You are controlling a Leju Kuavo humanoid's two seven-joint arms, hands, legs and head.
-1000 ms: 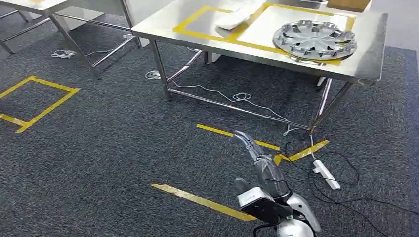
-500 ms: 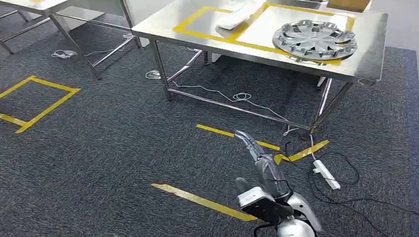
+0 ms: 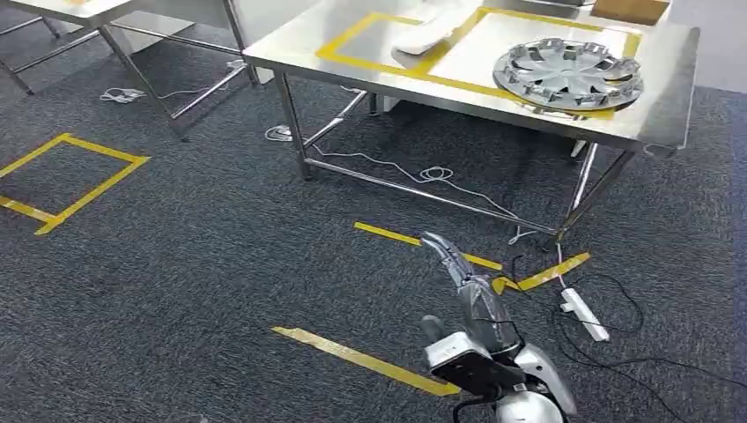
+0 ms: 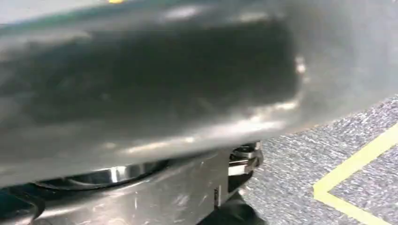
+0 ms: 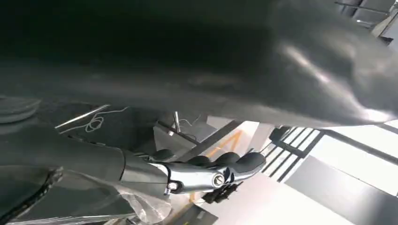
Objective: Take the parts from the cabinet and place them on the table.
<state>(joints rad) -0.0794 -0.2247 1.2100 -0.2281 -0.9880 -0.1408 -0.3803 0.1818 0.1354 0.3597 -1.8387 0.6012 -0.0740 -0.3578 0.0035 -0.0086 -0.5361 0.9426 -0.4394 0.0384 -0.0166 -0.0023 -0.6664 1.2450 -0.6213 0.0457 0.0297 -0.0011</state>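
Observation:
A silver wheel cover [image 3: 568,72] lies inside a yellow taped rectangle on the steel table [image 3: 656,123] at the far right. A white moulded part [image 3: 423,33] lies on the same table, further left. My right hand [image 3: 458,273] hangs low over the grey carpet in front of the table, well short of it, with its fingers stretched out and nothing in them. In the right wrist view the dark fingers [image 5: 220,161] lie straight and apart, holding nothing.
A white power strip [image 3: 584,313] and black cables lie on the carpet right of my hand, by the table leg [image 3: 586,189]. Yellow tape strips [image 3: 352,357] and a taped square [image 3: 62,181] mark the floor. Another steel table [image 3: 66,9] stands at the back left.
The whole picture has shifted slightly to the right, so the camera has moved. My right hand stays in the same pose, holding nothing.

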